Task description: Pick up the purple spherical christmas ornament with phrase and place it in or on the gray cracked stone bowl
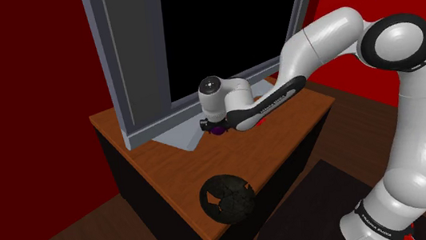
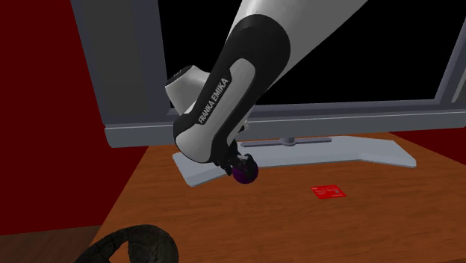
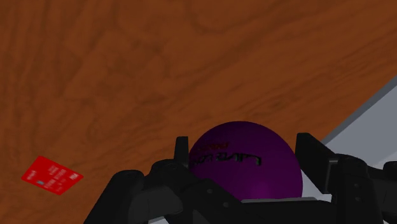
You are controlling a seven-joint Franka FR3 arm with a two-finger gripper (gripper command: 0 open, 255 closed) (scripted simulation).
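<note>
Your black claw point(image 3: 243, 143) grips the purple lettered spherical ornament point(image 2: 245, 173) beside the grey monitor base point(image 2: 358, 153), well apart from the dark cracked bowl point(image 1: 228, 196) at the wooden tabletop's point(image 1: 285, 136) near edge.

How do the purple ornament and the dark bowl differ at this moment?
The ornament is a smooth purple ball with black lettering; the bowl is dark, rough and open-topped. The ornament is clasped in the gripper's jaws by the monitor stand; the bowl sits free near the table edge. The bowl looks wider than the ornament. Both are round.
</note>
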